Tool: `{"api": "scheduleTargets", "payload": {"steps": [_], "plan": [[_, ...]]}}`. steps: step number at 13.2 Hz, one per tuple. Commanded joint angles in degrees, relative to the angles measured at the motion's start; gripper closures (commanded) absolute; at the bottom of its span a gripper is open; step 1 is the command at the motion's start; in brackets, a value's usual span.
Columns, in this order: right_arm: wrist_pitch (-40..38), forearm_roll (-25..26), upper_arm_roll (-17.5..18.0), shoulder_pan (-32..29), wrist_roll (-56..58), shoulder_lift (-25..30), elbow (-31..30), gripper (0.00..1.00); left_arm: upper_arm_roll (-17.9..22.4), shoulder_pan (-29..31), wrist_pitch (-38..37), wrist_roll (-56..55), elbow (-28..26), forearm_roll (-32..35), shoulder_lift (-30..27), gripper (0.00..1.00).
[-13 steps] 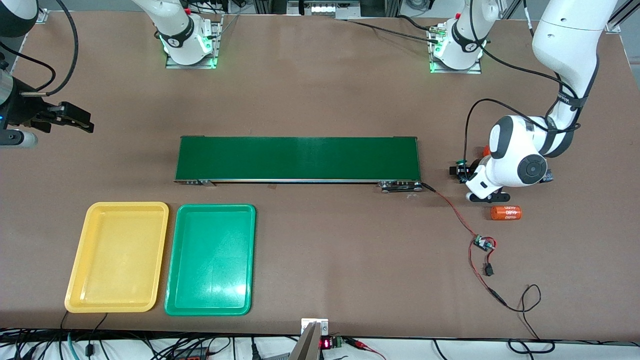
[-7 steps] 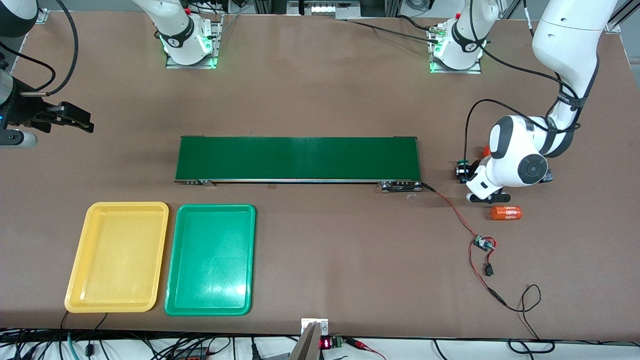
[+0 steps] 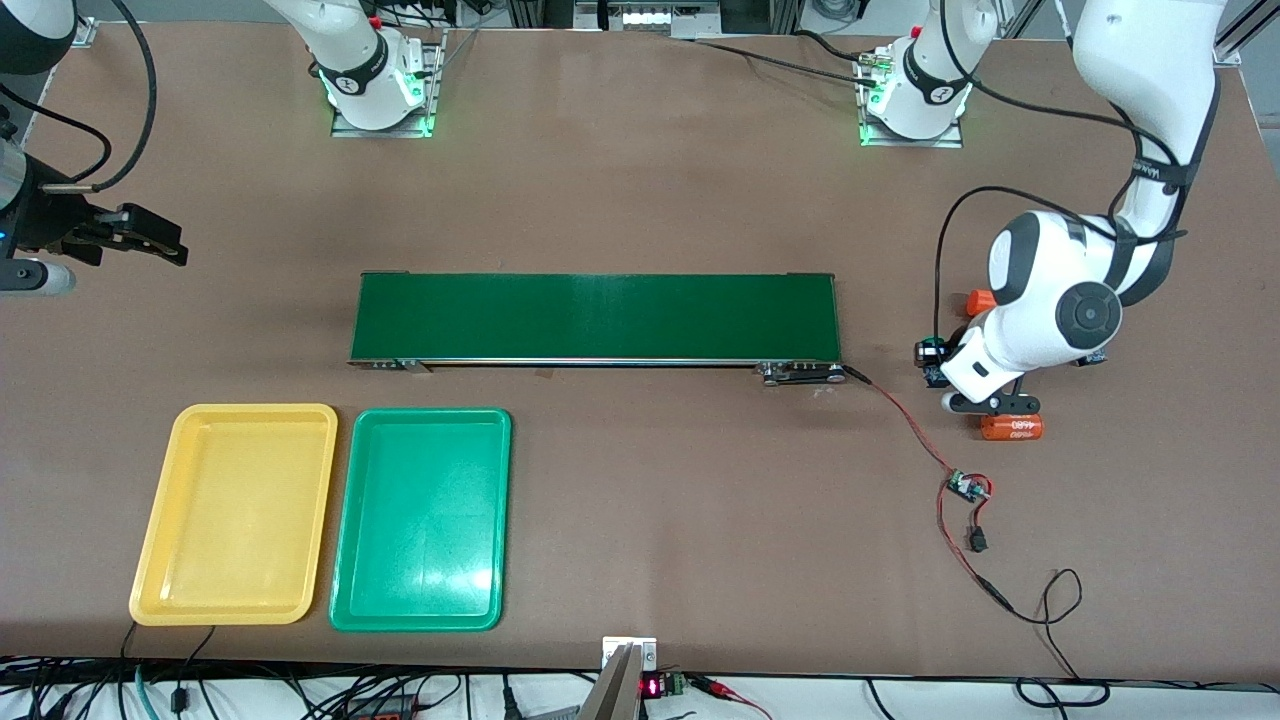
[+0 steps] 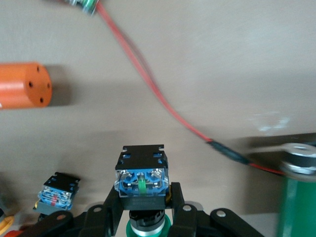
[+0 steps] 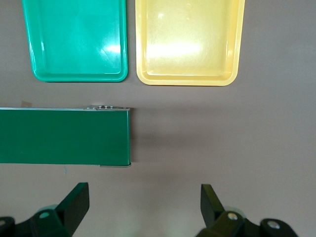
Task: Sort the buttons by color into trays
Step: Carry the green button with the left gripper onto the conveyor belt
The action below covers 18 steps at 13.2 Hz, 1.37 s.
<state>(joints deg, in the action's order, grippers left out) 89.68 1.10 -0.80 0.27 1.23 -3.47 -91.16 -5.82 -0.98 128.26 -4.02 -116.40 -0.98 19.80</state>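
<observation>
Since a second ago the left gripper [image 3: 935,362] has closed on a green button [image 4: 142,174] and lifted it off the table [image 3: 640,170] at the left arm's end, shifting toward the orange cylinder [image 3: 1011,427]; its fingers now pinch the button's black body, blue base outward.

Nearest the front camera lie the yellow tray [image 3: 236,514] and the green tray [image 3: 421,519], side by side toward the right arm's end, neither holding a button. Farther back runs the dark green belt [image 3: 595,317]. Another button [image 4: 58,191] lies on the table near the held one. The right gripper [image 3: 150,240] waits over the table's edge, fingers [image 5: 74,202] spread wide.
</observation>
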Motion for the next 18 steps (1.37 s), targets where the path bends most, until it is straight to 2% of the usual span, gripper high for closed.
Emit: {"api": "scheduleTargets", "payload": {"steps": [1,6,10,13,16,17,18], "plan": [[0.0,0.5,0.4,-0.4,0.9,0.1,0.1,0.0,0.4,-4.0,-2.0,-0.1,-1.4,-0.5,-4.7,0.98],[0.7,0.7,0.5,-0.4,0.9,0.0,0.2,0.0,-1.1,-11.7,-6.1,-1.9,-1.8,-1.2,-5.6,0.98],[1.0,0.6,0.5,-0.4,0.9,0.0,0.1,0.0,-4.5,-12.2,-5.1,-7.7,-2.1,-1.7,-4.0,0.98],[1.0,0.5,0.5,-0.4,0.9,0.0,0.1,0.0,-4.6,-12.9,-2.2,-9.2,-2.1,-7.4,-1.3,0.97],[1.0,0.5,0.5,-0.4,0.9,0.0,0.1,0.0,-4.6,-14.5,-0.3,-9.2,-2.0,-7.9,0.6,0.93],[1.0,0.5,0.5,-0.4,0.9,0.0,0.1,0.0,-4.6,-15.2,-0.2,-9.2,-1.9,-7.8,1.2,0.77],[1.0,0.5,0.5,-0.4,0.9,0.0,0.1,0.0,-4.6,-15.6,0.3,-9.2,-1.9,-7.9,1.3,0.22]]}}
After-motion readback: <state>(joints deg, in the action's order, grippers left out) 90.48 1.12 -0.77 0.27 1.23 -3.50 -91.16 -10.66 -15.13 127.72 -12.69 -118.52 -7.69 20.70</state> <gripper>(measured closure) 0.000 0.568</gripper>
